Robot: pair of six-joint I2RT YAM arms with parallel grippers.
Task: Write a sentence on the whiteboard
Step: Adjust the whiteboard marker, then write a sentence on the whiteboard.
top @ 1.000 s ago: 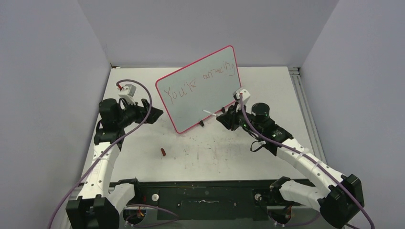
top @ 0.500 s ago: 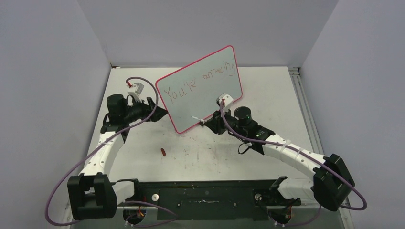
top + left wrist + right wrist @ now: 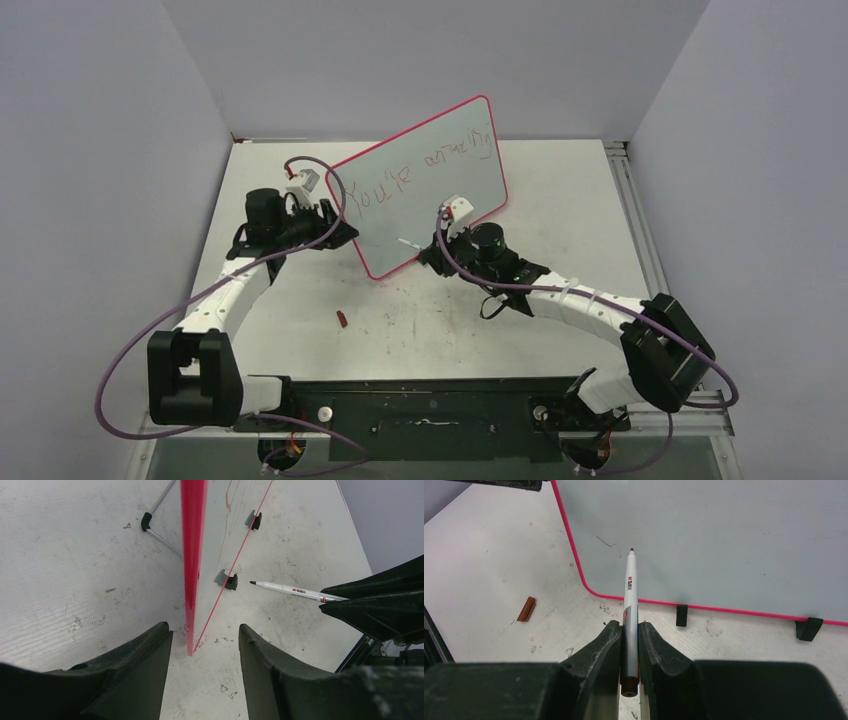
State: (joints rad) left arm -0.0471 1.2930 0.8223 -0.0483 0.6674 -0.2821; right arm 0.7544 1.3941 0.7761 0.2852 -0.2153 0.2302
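A white table (image 3: 560, 200), scuffed and speckled with dark smudges, fills the floor of a booth closed in by plain pale grey walls (image 3: 400, 60) on three sides. Near the table's middle stands the large rounded-corner whiteboard (image 3: 400, 205), with a pale grey-white face and a pink-red rim. It leans back on two small black clip feet (image 3: 681, 615), with a thin wire stand leg (image 3: 165, 537) behind it. The sentence (image 3: 378, 192), in thin reddish-brown handwriting, slants across the upper part of the whiteboard; the lower part is bare apart from one short dark stroke (image 3: 605, 542). At the whiteboard's left edge, well above the lower corner, the black left gripper (image 3: 202, 632) is about half open. One finger is in front of the rim and one behind it, and a clear gap shows on both sides, so it has hold of nothing. In front of the whiteboard's lower left area the black right gripper (image 3: 629, 627) is clamped tight on a slim white marker (image 3: 630, 590). The marker's dark tip points at the face with a clear gap between them. A small red-brown cap (image 3: 341, 319) lies on the table well in front of the whiteboard's lower left corner. A black base plate (image 3: 430, 400) carrying both arms runs along the near table edge, well apart from the whiteboard.
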